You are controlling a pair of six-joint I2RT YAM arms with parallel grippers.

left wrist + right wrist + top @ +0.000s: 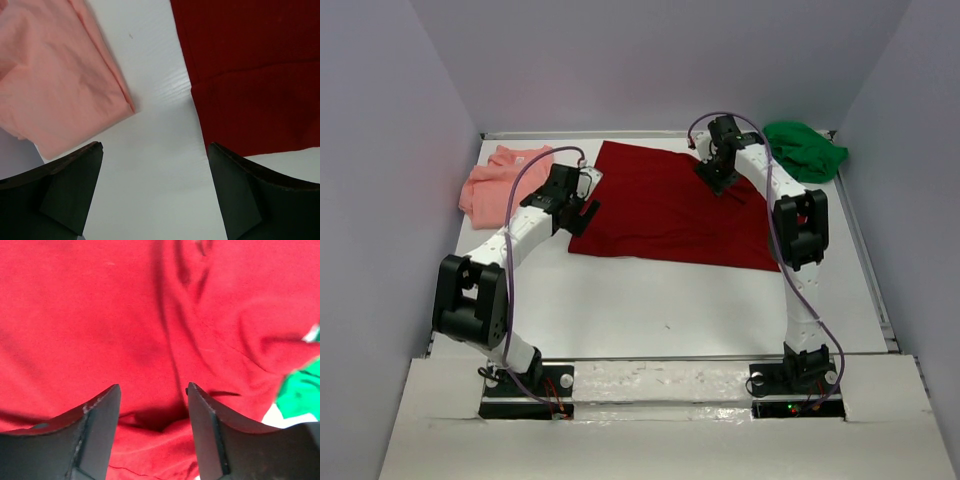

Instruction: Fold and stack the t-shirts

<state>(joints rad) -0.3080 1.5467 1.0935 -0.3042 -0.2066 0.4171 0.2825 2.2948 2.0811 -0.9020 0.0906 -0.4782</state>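
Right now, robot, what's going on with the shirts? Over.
Left gripper open, over table. Right gripper open, over dark red shirt. Nothing blocking.

White, glossy table (670,300) spread beneath and around the left gripper (582,215). From the left wrist, the same white surface in the gap between the fingers, with a tiny dark speck (131,35) further ahead of them. Small dark mark (667,325), possibly a scuff, well behind both grippers and roughly midway between them. Pale lavender-grey enclosure on three sides: left wall (380,200) outward of the left gripper, right wall (920,200) outward of the right gripper, back wall (660,60) beyond both. Thin metal rail (865,260) along the table edge, outward of the right gripper. Far behind both grippers, a pale flat board (660,440) edged with a shiny strip of tape (660,385).
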